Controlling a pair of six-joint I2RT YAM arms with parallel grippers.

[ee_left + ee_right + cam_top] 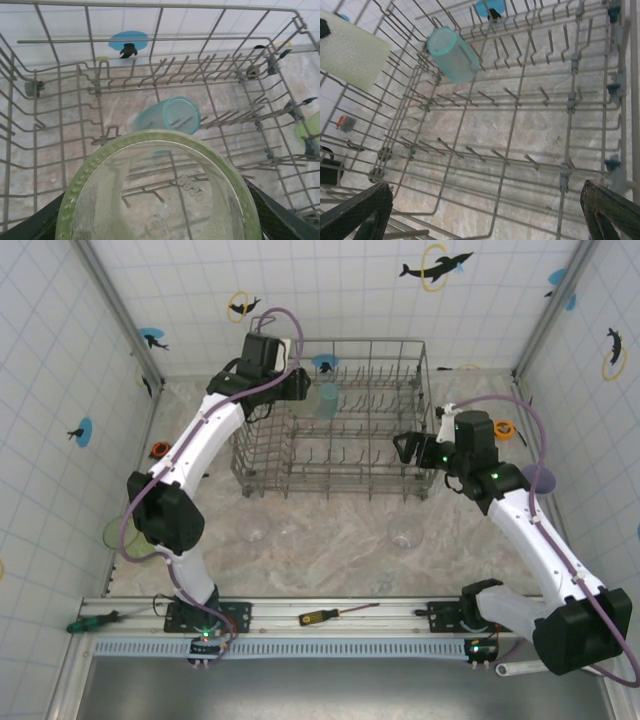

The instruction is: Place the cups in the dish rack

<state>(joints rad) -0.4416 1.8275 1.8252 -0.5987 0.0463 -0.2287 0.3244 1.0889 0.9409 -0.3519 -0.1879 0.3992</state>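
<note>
Left wrist view: left gripper (157, 222) is clamped on the pale green cup (160, 185). The fingers (287, 220) are partly spread around its wall, with the rim toward the camera. The cup hangs over the inside of the dish rack (60, 150). Just ahead of the fingers, past the rim, the teal cup (167, 117) lies tilted on the tines.

Right wrist view: right gripper (485, 215) is spread wide with nothing between the jaws and rack tines directly beneath. The teal cup is ahead and to its left, and the held green cup is further left again.

Top view: outside the rack on the table, a clear glass (256, 530) sits back behind the left hand and a second clear glass (404, 532) behind the right hand. The lavender cup (537, 478) is out to the right hand's right.
</note>
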